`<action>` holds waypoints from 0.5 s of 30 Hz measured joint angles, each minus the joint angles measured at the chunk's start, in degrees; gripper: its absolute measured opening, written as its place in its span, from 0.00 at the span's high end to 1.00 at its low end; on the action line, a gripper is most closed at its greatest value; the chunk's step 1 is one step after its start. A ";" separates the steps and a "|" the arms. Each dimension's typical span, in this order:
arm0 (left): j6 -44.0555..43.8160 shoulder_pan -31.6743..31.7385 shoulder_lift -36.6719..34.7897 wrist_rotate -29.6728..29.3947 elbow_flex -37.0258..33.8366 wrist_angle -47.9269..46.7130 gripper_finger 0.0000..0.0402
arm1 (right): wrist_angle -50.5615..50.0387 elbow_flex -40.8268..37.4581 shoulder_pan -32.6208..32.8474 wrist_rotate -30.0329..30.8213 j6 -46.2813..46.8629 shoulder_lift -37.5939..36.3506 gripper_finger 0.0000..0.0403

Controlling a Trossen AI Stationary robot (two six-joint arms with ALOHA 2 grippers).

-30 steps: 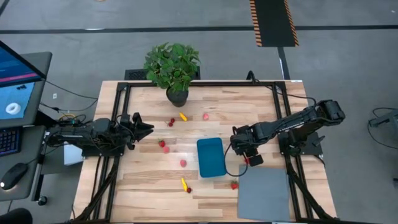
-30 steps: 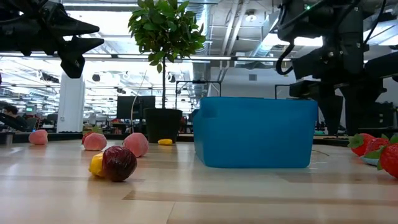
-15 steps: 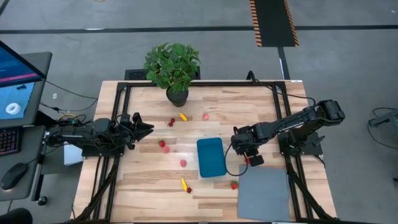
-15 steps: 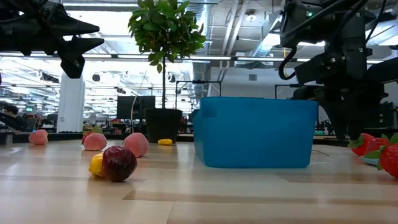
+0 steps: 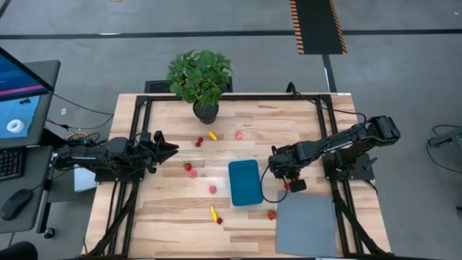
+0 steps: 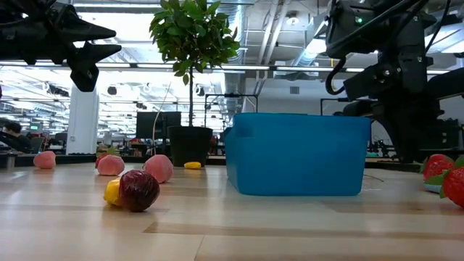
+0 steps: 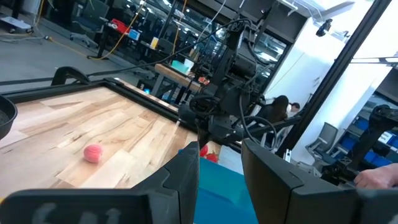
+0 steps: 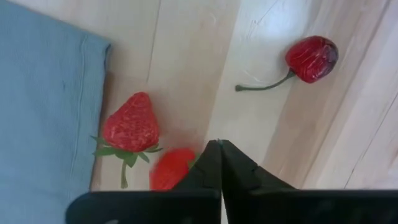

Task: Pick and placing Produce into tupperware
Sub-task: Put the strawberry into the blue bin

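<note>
The teal-blue tupperware [image 5: 244, 182] stands on the wooden table, right of centre, and fills the middle of the low view [image 6: 297, 154]. Small red, pink and yellow produce pieces lie scattered left of it [image 5: 213, 189] [image 5: 188, 167]. My right gripper [image 5: 289, 175] points down just right of the tupperware. It is shut [image 8: 219, 152] beside a red piece [image 8: 169, 169], a strawberry [image 8: 130, 127] and a cherry [image 8: 311, 57]. My left gripper [image 5: 170, 148] hovers open at the table's left side, with nothing between its fingers [image 7: 221, 168]. My right gripper comes from above, pointing down, with its fingertips closed together right beside the red piece's edge [image 8: 186, 163]. Its own finger covers that spot, so I cannot tell whether it touches or holds the piece. The piece lies on the wood.
A grey mat [image 5: 307, 222] lies at the near right corner, its edge close to my right gripper. A potted plant [image 5: 201, 79] stands at the far edge. More pieces [image 5: 212, 135] lie near the plant and near the front [image 5: 214, 213] [image 5: 272, 214].
My right gripper has shut while staying in place over the red pieces next to the tupperware. In the low view the strawberry nearest its fingers has shifted a little away from the tupperware.
</note>
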 joint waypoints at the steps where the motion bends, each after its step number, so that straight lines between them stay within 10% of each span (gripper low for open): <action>1: 0.00 0.00 0.00 0.00 0.00 -0.01 0.73 | 0.10 0.00 0.00 0.00 0.01 0.00 0.97; 15: 0.49 0.00 0.00 -0.02 0.00 -0.07 0.73 | 8.28 0.16 -4.61 0.24 1.48 -0.40 0.97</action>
